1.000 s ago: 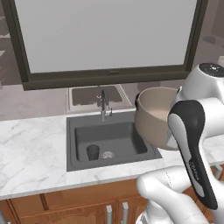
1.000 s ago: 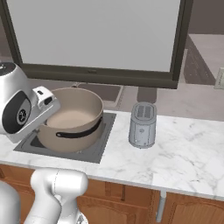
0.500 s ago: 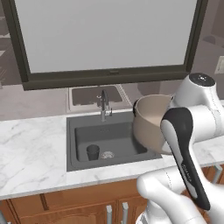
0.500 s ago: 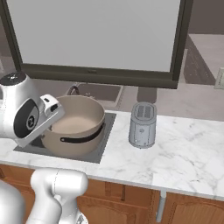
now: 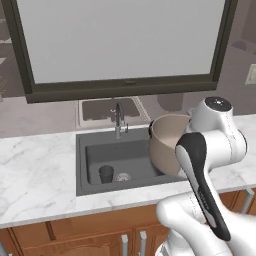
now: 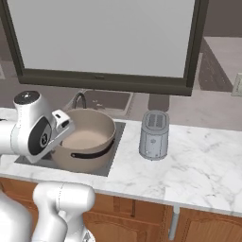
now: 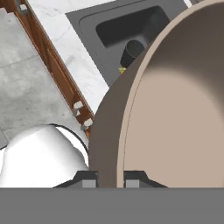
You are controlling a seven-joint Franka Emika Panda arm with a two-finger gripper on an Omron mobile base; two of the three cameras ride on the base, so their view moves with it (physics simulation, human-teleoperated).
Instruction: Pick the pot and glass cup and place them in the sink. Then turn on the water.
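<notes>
My gripper (image 7: 110, 179) is shut on the rim of the pot (image 5: 167, 145), one finger inside the wall and one outside. The wide taupe pot (image 6: 90, 137) with a pale interior hangs tilted over the right part of the sink (image 5: 95, 150), and a black handle shows on its side. In the hand view the pot (image 7: 175, 109) is close up. The glass cup (image 5: 105, 174), a small dark tumbler, stands upright on the sink floor near the drain, and the hand view has the cup (image 7: 130, 52) past the pot's rim. No water is in view at the faucet (image 5: 118, 120).
A grey toaster (image 6: 154, 128) stands on the white marble counter (image 6: 198, 165) right of the sink. A large dark-framed window (image 5: 125, 40) runs behind the counter. Wooden cabinet fronts (image 5: 90, 235) line the counter's front edge below.
The arm has swung, and the pot has come a little lower and nearer the counter's front, over the sink's right part. The grip is unchanged and the cup has not moved.
</notes>
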